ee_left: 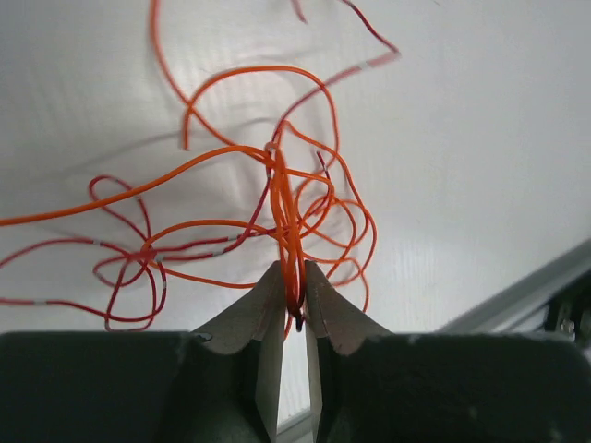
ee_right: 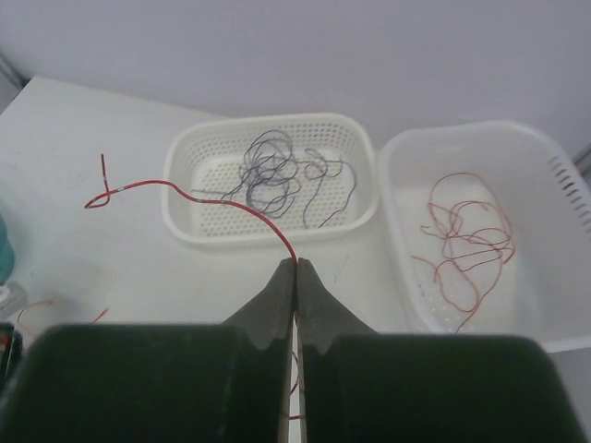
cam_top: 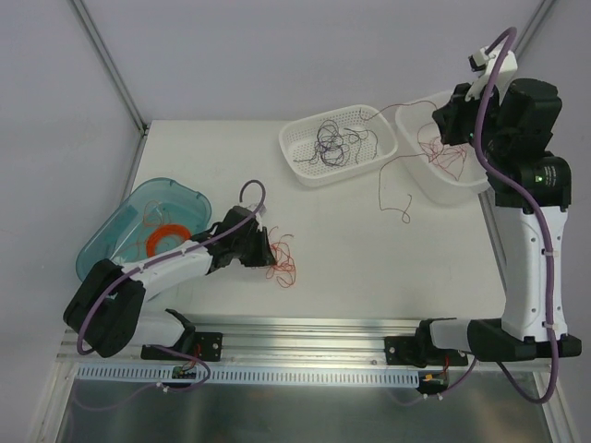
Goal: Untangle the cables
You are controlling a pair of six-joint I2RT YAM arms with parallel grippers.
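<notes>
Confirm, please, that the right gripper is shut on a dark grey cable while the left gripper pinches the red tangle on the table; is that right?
Not quite: the right wrist view shows the right gripper shut on a red cable, not a dark grey one. The left gripper does pinch the red tangle on the table.

left arm [cam_top: 166,268] and right arm [cam_top: 528,268]: white shells, black joints, a purple cable [cam_top: 552,277] along each. left hand [ee_left: 294,277] and right hand [ee_right: 295,269] have dark grey tapered fingers [ee_left: 263,318].
</notes>
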